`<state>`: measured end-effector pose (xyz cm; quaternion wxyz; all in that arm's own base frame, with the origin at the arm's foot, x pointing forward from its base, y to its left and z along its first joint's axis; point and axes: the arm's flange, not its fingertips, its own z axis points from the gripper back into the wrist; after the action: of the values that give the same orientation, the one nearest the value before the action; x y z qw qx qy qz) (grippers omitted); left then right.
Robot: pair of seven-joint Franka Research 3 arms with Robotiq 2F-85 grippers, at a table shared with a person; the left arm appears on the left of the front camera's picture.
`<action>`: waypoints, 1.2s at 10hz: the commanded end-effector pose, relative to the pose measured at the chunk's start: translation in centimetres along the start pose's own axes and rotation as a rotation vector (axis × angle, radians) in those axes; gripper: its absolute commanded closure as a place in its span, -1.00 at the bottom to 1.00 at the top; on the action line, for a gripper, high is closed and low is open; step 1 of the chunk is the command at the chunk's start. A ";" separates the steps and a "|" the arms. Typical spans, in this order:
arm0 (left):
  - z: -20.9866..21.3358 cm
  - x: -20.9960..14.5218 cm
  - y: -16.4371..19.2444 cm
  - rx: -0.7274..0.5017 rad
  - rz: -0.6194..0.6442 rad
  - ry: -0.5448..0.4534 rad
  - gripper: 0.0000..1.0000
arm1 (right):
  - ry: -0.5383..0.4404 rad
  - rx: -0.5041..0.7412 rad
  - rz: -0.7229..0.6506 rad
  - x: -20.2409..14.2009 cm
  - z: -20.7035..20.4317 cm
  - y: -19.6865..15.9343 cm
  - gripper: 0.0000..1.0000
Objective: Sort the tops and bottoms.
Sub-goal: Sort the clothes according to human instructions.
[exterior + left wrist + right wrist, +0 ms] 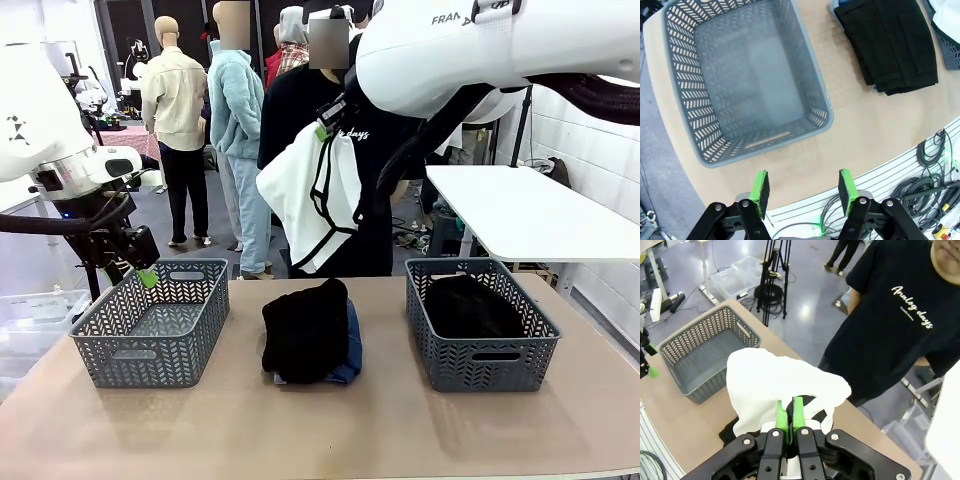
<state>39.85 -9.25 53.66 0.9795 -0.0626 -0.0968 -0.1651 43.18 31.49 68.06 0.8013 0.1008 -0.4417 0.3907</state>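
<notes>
My right gripper [325, 127] is raised above the middle of the table, shut on a white top with thin black edging [308, 195] that hangs below it. In the right wrist view the same gripper [790, 412] pinches the white top [775, 380] between closed green pads. A pile sits mid-table: black bottoms [305, 330] lying over blue denim bottoms [350, 355]. A black top [468, 305] lies in the right grey basket [490, 368]. My left gripper [142, 268] hovers by the far left corner of the left basket [150, 375], open and empty [804, 187].
The left basket [715, 150] holds nothing. A person in a black lettered T-shirt [900, 315] stands at the far edge behind the hanging top. A white side table [520, 205] stands at the right. Cables [930, 165] run below the table's near edge.
</notes>
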 end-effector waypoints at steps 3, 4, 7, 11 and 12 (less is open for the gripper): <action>0.1 -0.1 0.3 0.009 -0.006 -0.004 -0.45 | -0.012 -0.015 -0.009 0.1 0.1 0.1 1.00; 0.1 -0.1 0.3 0.009 -0.006 -0.004 -0.45 | -0.012 -0.015 -0.009 0.1 0.1 0.1 1.00; 0.1 -0.1 0.3 0.009 -0.006 -0.004 -0.45 | -0.012 -0.015 -0.009 0.1 0.1 0.1 1.00; 0.1 -0.1 0.3 0.009 -0.006 -0.004 -0.45 | -0.012 -0.015 -0.009 0.1 0.1 0.1 1.00; 0.1 -0.1 0.3 0.009 -0.006 -0.004 -0.45 | -0.012 -0.015 -0.009 0.1 0.1 0.1 1.00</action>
<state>39.85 -9.25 53.66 0.9795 -0.0626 -0.0968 -0.1651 43.17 31.47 68.10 0.8010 0.1011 -0.4419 0.3910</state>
